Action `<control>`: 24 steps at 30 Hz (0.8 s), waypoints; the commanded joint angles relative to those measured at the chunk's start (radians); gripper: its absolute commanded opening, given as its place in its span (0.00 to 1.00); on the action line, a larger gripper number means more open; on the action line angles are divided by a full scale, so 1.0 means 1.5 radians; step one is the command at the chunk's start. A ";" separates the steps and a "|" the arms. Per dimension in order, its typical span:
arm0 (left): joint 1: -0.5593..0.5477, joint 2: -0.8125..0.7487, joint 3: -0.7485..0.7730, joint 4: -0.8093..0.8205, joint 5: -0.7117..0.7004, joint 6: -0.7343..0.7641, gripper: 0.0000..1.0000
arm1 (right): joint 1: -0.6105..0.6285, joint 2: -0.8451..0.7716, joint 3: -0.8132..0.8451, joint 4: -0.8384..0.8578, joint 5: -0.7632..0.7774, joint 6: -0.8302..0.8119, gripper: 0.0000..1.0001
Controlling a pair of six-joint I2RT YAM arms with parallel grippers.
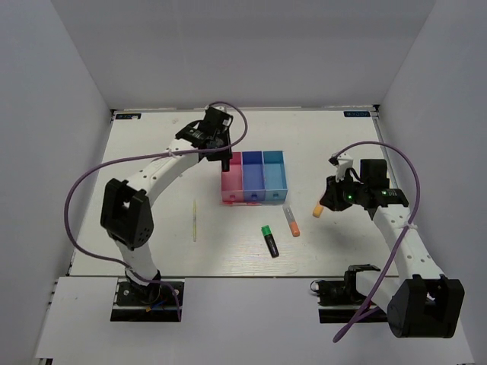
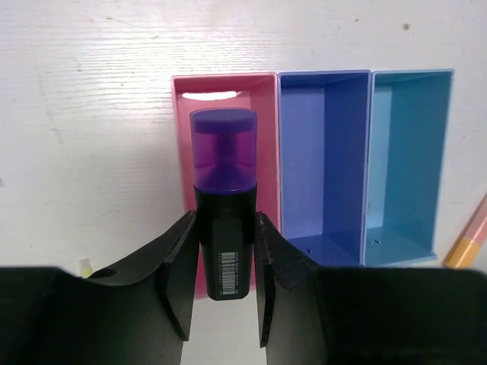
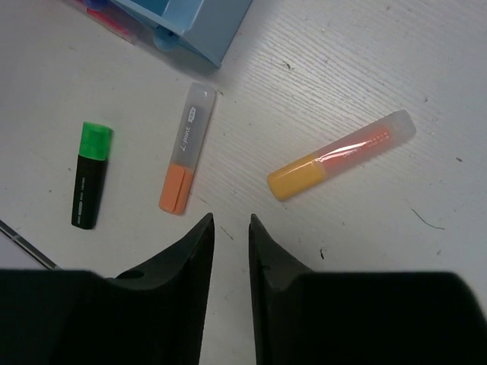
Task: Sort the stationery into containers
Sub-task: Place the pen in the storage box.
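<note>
- Held the purple marker (image 2: 223,152) clamped in the left end effector (image 2: 224,228), over the pink bin (image 2: 262,114) at the row's left end.
- Judged the step a drop-off; called next for lowering, then parting the jaws.
- Hovered the right end effector (image 3: 230,228) slightly apart, empty, beside the short orange-yellow marker (image 3: 338,156).
- Saw the green highlighter (image 3: 90,176) and orange-grey marker (image 3: 185,160) unsorted on the bench (image 3: 342,76).
</note>
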 commanded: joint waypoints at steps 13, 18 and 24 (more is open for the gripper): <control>-0.028 0.102 0.071 -0.051 0.008 0.006 0.39 | -0.001 0.021 0.027 -0.035 -0.046 -0.029 0.73; -0.029 0.103 0.090 -0.062 0.013 0.008 0.55 | -0.001 0.032 0.029 -0.040 -0.050 -0.034 0.73; -0.030 0.092 0.094 -0.074 0.012 0.016 0.59 | -0.001 0.045 0.032 -0.050 -0.063 -0.039 0.70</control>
